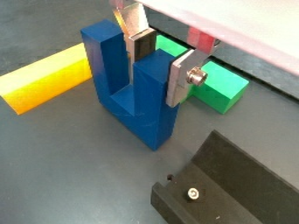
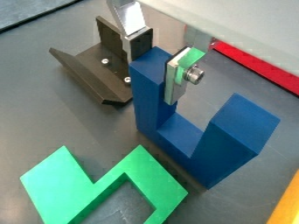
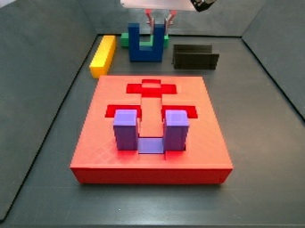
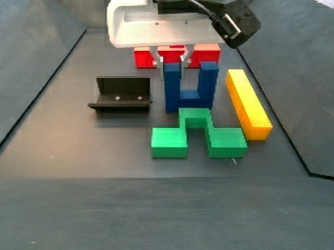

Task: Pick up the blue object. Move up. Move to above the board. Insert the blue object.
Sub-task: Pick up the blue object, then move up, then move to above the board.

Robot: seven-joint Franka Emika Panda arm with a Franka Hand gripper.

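The blue object (image 1: 126, 96) is a dark blue U-shaped block standing upright on the dark floor, prongs up; it also shows in a wrist view (image 2: 193, 122) and in both side views (image 3: 145, 46) (image 4: 189, 86). My gripper (image 1: 160, 57) (image 2: 158, 59) straddles one prong, with a dark pad against its far face and a silver plate flat against its near face. It looks shut on that prong. The red board (image 3: 107, 151) lies flat nearer the camera in a side view, away from the gripper. A strip of the board (image 2: 257, 66) shows in a wrist view.
A purple U-shaped block (image 3: 143, 129) sits in the board. A yellow bar (image 3: 103, 53) (image 4: 248, 103) lies beside the blue object. A green notched block (image 4: 196, 137) (image 2: 100, 179) lies flat close by. The fixture (image 3: 194, 58) (image 4: 120, 95) stands on the other side.
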